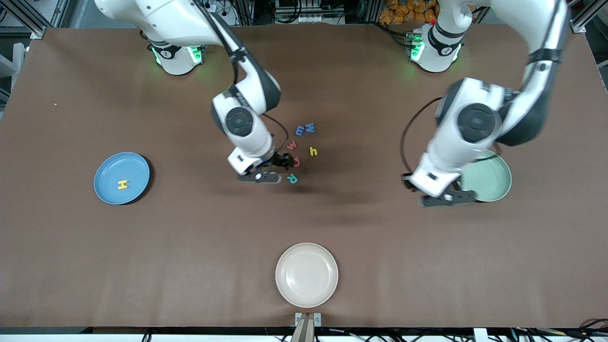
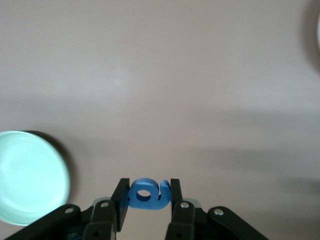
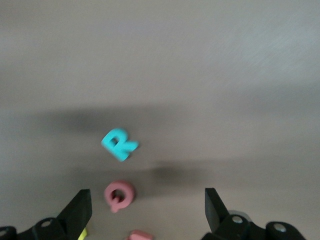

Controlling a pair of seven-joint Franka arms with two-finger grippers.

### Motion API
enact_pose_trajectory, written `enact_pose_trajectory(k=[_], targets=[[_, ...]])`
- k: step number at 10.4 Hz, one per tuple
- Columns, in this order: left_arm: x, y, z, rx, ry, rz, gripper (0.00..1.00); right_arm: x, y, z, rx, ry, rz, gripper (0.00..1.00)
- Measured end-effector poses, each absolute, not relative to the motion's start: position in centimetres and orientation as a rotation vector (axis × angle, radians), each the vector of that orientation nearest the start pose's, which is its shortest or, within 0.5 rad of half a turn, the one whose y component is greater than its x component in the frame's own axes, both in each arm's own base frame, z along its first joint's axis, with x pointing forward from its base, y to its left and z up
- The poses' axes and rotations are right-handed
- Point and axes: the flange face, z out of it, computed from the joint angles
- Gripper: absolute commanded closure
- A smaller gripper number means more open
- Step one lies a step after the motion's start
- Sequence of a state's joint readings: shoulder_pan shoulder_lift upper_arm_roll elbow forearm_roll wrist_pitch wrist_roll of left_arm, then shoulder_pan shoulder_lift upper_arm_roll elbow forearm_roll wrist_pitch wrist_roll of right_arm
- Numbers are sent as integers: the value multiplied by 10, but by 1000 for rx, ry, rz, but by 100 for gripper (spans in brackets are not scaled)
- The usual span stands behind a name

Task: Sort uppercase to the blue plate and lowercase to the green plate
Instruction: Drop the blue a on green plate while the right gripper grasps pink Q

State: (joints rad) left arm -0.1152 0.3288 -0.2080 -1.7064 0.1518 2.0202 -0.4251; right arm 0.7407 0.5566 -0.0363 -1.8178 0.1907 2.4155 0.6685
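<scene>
Letters lie mid-table: under my right gripper, jaws spread wide and empty, sit the red Q and the teal R. Yellow H rests in the blue plate. My left gripper pinches the blue a by the green plate.

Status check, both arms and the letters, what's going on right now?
Left gripper shut on blue a, beside green plate. Right gripper open over red Q, teal R next to it. Yellow H on blue plate. Nothing in the way.
</scene>
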Motion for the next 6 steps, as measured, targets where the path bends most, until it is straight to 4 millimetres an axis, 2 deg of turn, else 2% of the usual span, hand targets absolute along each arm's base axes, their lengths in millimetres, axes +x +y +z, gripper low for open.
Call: enact_pose_trajectory(k=[3, 5, 6], targets=[[623, -89, 397, -3062, 52, 53, 100, 464, 464, 201, -3017, 182, 41, 0], [616, -34, 378, -3073, 104, 118, 100, 453, 473, 187, -3023, 189, 52, 1], [610, -10, 361, -3081, 123, 120, 100, 451, 474, 186, -3026, 183, 51, 2]])
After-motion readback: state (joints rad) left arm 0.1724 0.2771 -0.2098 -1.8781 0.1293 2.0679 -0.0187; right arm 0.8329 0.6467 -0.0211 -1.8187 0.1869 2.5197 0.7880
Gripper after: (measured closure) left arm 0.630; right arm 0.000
